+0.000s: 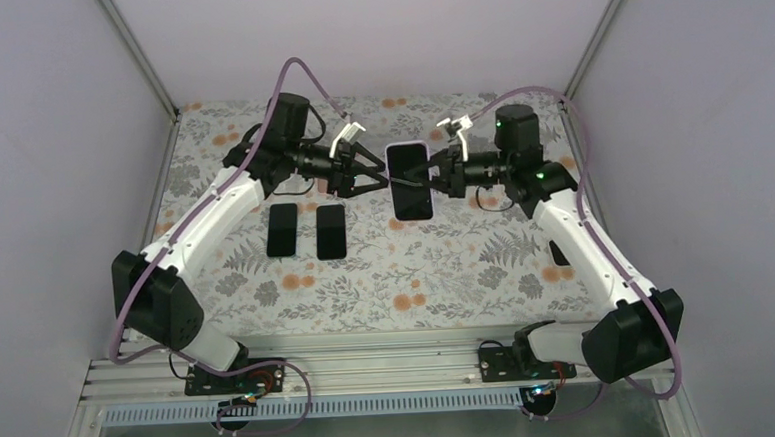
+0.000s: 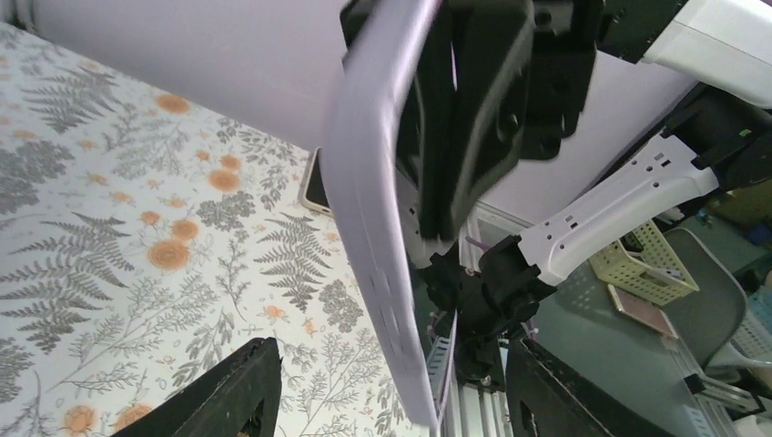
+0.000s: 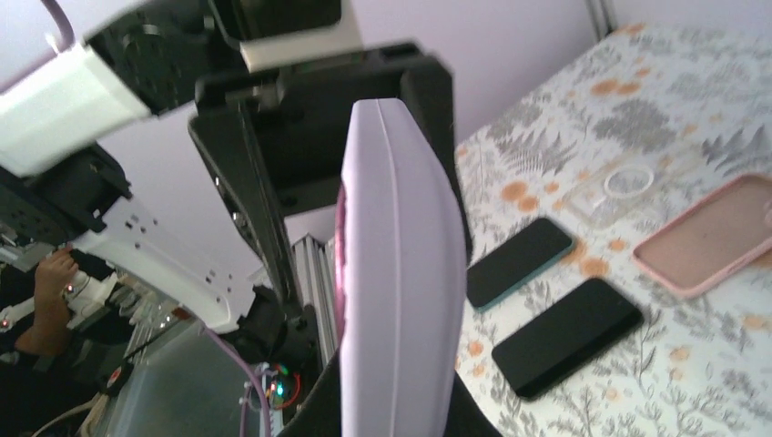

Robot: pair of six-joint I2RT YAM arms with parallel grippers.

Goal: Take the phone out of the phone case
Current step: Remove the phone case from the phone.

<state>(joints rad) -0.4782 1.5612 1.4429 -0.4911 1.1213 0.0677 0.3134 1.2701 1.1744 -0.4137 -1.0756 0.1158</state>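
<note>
Hovering above the far middle of the table with the phone seated in the lilac phone case, screen facing the overhead camera; pinched at its right edge by the right gripper, clenched firm on the case; flanked at its left edge by the left gripper, splayed wide, touching nothing by the look of it; risky from here; closing off-centre and twisting the case out of that single pinch; shoving too hard and popping the phone loose with nothing under it, straight down onto the table, maybe toward the two dark phones lying between centre and left edge.
</note>
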